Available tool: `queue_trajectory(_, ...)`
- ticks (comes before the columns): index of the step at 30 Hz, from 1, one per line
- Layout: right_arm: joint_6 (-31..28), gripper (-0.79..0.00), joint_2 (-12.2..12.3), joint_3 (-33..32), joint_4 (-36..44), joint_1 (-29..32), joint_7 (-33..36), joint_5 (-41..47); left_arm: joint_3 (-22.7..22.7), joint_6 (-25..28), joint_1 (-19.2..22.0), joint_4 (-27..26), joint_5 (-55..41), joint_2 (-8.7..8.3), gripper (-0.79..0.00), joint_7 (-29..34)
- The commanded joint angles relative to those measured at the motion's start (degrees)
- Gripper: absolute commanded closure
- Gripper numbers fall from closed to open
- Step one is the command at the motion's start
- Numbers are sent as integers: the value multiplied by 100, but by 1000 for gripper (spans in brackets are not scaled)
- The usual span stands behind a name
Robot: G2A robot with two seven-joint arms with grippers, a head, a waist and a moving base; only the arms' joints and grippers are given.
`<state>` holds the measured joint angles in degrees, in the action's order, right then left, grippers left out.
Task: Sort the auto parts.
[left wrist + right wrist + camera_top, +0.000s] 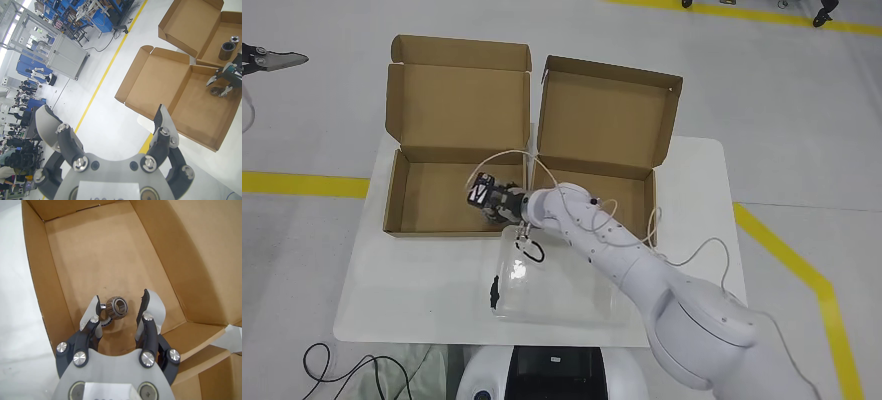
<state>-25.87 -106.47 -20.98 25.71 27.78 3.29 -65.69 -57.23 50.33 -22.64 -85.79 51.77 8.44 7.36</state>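
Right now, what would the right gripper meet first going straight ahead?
The right gripper would likely meet the bearing between its open jaws, on the box floor; depth unclear.

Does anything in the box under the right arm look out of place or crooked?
Only a small thing: in the cardboard box, one bearing lies tilted, leaning on a second bearing instead of lying flat on the box floor. The open right end effector hangs over the pair. No damage or spill is visible.
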Motion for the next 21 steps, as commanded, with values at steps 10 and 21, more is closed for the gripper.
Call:
queue_trajectory(10, -576, -570, 13, -46, -120, -124, -1070, -408, 0, 0, 0, 0, 0, 0, -785, 0)
queue_trajectory(21, -890, -622, 446, -334, 636, -65, -1874, -928, 0, 0, 0, 0, 0, 0, -785, 0)
